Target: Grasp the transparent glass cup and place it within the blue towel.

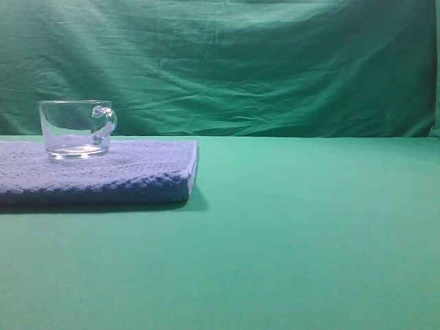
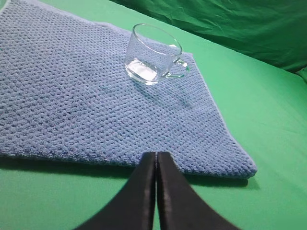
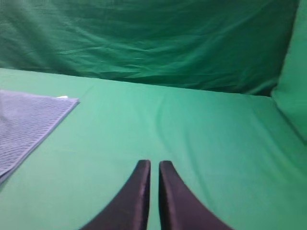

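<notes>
Left gripper (image 2: pixel 156 165): black fingers pressed together, nothing between them; hangs over green cloth just off the near edge of the towel, well short of the cup.

Right gripper (image 3: pixel 154 172): fingers drawn nearly together with only a thin slit between, empty; over bare green table cover (image 3: pixel 192 134), a towel corner showing far to its left.

Blue towel (image 2: pixel 72 96): thick folded slab, nubby weave, lying flat at the left of the table. Soft and yielding; likely grippy underfoot for glass.

Transparent glass cup (image 2: pixel 151 55): short wide mug, straight sides, thick base, small curled handle pointing toward the towel's far right corner. Stands upright on the towel, near that far corner, apart from both grippers. In the high view the cup (image 1: pixel 75 128) sits fully within the towel (image 1: pixel 124 175) outline.

Handling, by judgement: rigid, smooth, slippery, breakable; moderate weight carried low in the base. Best hold is across the wall over the rim, one finger inside and one outside; the handle looks too small and curved for a sure pinch.

Status, by judgement: placement appears complete.
</notes>
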